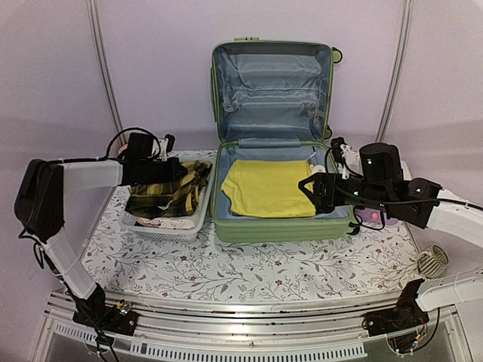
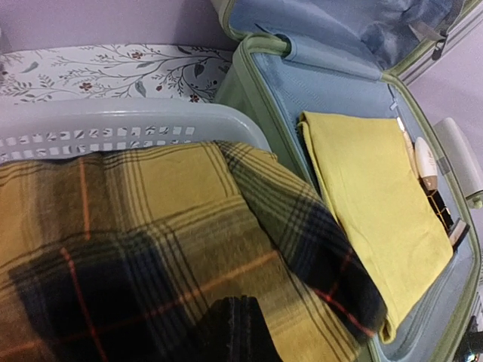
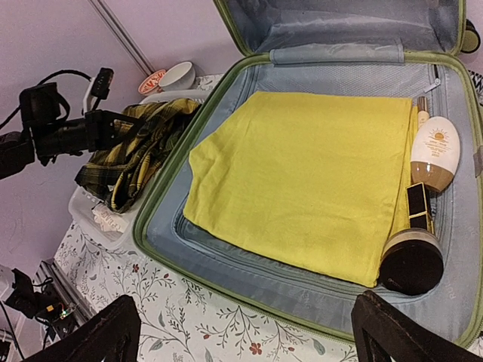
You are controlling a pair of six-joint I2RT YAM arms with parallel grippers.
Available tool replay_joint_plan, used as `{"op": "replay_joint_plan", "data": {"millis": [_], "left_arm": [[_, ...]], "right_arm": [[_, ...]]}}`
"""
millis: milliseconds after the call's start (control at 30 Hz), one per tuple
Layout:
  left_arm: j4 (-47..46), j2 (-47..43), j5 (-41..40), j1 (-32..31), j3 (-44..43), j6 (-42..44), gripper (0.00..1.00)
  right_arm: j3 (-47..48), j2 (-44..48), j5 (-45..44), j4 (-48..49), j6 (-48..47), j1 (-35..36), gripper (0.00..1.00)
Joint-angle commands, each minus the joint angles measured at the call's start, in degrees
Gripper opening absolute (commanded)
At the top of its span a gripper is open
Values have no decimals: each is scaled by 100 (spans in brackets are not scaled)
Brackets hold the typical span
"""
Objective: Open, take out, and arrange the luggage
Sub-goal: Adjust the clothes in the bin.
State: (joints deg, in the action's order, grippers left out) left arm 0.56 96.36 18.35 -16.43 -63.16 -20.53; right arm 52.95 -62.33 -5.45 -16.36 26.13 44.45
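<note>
1. The left fingers (image 1: 175,170) are closed over the plaid shirt (image 1: 170,197) in the white basket (image 1: 162,228), just left of the luggage (image 1: 260,230). Whether they pinch cloth I cannot tell. This arm is best parked left of the luggage, out of the other's path.
2. The luggage lies open on the floral surface (image 1: 249,268), its lid (image 1: 272,87) upright at the far side.
3. The folded yellow garment (image 1: 268,188) fills the luggage's left and middle and looks like the next item out. Pinch its near edge through all layers so it comes out folded.
4. A sunscreen bottle (image 3: 435,151), dark tube (image 3: 419,205) and round jar (image 3: 411,260) line the luggage's right wall, just beside the garment. Lift straight up to avoid dragging them.
5. The right fingers (image 3: 98,339) hang wide open above the luggage's near-right rim.
</note>
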Motion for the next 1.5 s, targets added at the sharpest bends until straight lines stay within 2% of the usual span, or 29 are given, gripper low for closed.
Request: {"op": "replay_joint_plan", "data": {"millis": [0, 133, 300, 800, 1100, 1267, 1300, 1433, 1467], "left_arm": [[-81, 735, -77, -130, -442, 21, 0], [-451, 1087, -20, -141, 66, -214, 0], [-791, 1058, 206, -195, 442, -276, 0], [610, -1543, -385, -423, 461, 305, 0], [1211, -2684, -797, -419, 719, 560, 0], [1213, -3185, -1359, -360, 1085, 708, 25], [1204, -3241, -1407, -349, 1146, 700, 36], [1120, -3362, -1495, -194, 1380, 444, 93], [1098, -3380, -1497, -103, 1436, 311, 98]], "right_arm": [[62, 14, 18, -44, 4, -37, 100], [-193, 97, -8, 15, 128, -37, 100], [-386, 163, 40, 7, 225, -41, 100], [-460, 251, -5, 64, 287, -41, 100], [-185, -149, -21, -236, 260, -59, 100], [-149, -229, 35, -236, 279, -71, 100], [-133, -247, 29, -236, 264, -81, 100], [-22, -413, 14, -273, 177, -117, 100], [20, -465, 10, -298, 162, -126, 100]]}}
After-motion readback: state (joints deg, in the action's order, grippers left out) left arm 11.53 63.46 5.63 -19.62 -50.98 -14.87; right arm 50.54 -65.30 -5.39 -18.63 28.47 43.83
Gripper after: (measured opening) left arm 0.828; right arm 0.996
